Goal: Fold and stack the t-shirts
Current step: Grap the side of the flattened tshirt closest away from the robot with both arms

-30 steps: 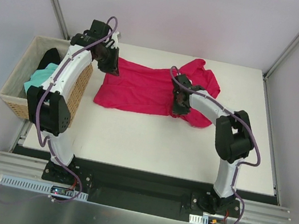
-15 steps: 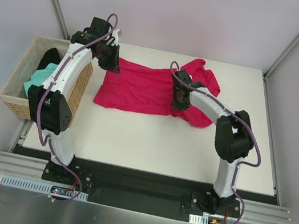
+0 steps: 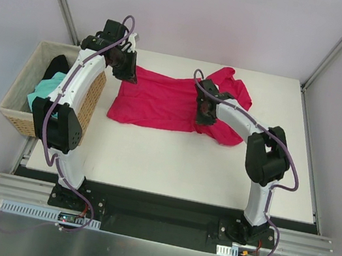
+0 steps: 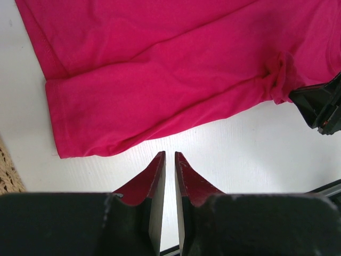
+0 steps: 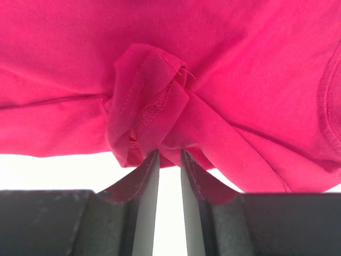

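Basket (image 3: pixel 17 119) holds mint-green t-shirt (image 3: pixel 41 94) and black t-shirt (image 3: pixel 55 68); left hand (image 3: pixel 130 77) and right hand (image 3: pixel 201 116) each empty above crimson t-shirt (image 3: pixel 155 102).

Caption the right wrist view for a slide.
Right gripper above a bunched fold of the crimson t-shirt over the white table.

Right arm (image 3: pixel 239 119) slightly higher above the crimson t-shirt (image 3: pixel 155 102).

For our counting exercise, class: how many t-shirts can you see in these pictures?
3. A crimson t-shirt lies on the table; a mint-green t-shirt and a black t-shirt sit in the basket on the left. More may be hidden beneath them.
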